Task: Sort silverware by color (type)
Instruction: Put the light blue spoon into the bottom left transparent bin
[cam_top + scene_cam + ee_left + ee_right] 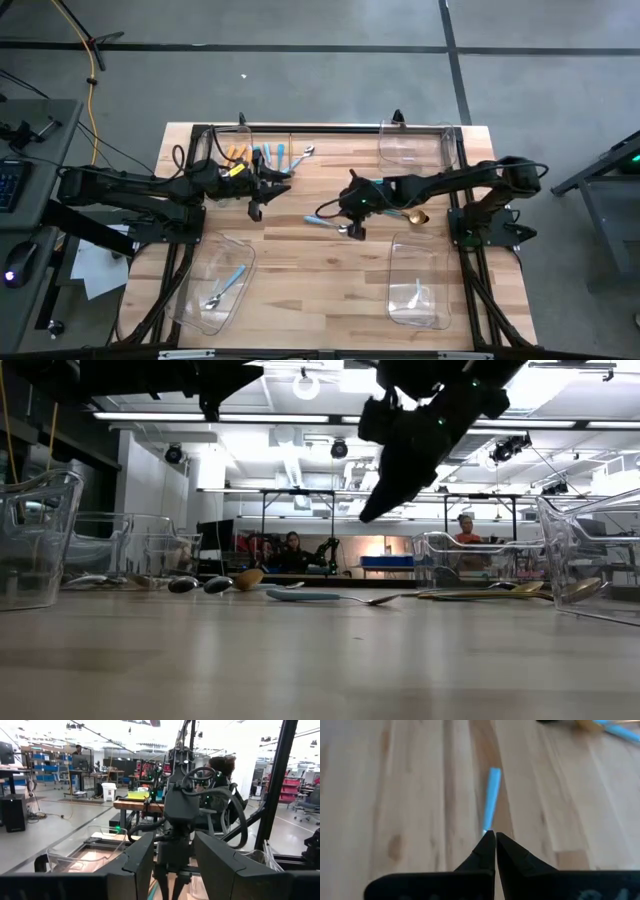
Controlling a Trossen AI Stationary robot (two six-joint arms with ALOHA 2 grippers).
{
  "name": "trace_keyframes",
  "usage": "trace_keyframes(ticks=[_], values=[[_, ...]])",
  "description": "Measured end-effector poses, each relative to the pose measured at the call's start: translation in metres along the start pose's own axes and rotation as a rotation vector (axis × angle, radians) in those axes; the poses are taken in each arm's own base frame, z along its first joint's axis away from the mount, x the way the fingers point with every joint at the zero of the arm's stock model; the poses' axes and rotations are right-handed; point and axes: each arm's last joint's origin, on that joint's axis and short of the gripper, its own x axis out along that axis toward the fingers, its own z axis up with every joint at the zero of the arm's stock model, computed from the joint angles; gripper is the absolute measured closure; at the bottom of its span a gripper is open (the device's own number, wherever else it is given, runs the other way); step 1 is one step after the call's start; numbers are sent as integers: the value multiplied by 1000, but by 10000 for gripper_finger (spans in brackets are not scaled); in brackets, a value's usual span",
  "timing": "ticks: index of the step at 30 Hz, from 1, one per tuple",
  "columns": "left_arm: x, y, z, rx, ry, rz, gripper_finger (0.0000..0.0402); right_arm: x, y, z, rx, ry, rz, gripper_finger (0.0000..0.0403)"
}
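Closed dark fingers point(492, 852) of the right pincer point(355, 229) fill the near part of its wrist view, tips pressed together over the end of a light-blue spoon point(491, 800) lying flat on the counter point(300, 290). The tips are shut on nothing, well above that spoon. From above, this pincer sits mid-counter, above the right end of the blue spoon point(322, 221); a gold piece point(415, 216) lies just right of that spoon, on the near side of the arm.

Judging by the layout, each clear bin takes one colour. The bin point(213, 282) well left of and nearer than the blue spoon already holds one blue-handled piece point(228, 284), so the blue spoon probably belongs there. The bin point(418, 283) right of the spoon, on the near side, holds a pale piece too small to name. Two further bins stand at the far side.

Unsorted silverware point(262, 157), orange and blue handles among it, lies in a loose heap at the far edge, left of the spoon. The left pincer point(256, 196) hangs just this side of that heap, its fingers point(137, 857) apart and holding nothing, seemingly waiting its turn.
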Motion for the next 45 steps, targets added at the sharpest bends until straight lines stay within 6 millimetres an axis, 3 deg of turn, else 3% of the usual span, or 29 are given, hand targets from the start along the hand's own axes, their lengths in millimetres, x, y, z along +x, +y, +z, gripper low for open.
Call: trace_keyframes(ticks=[8, 18, 25, 37, 45], values=[[0, 0, 0, 0, -2, 0, 269, 14, 7, 13, 1, -17, 45, 396], [0, 0, -1, 0, 12, 1, 269, 60, 9, -1, -69, 64, 35, 276], [0, 0, -1, 2, 12, 1, 269, 77, 4, -11, -65, 100, -14, 256], [0, 0, -1, 2, 9, 1, 269, 91, 3, -19, -67, 125, -59, 274], [0, 0, -1, 2, 10, 1, 269, 91, 5, -20, -81, 132, -43, 389]])
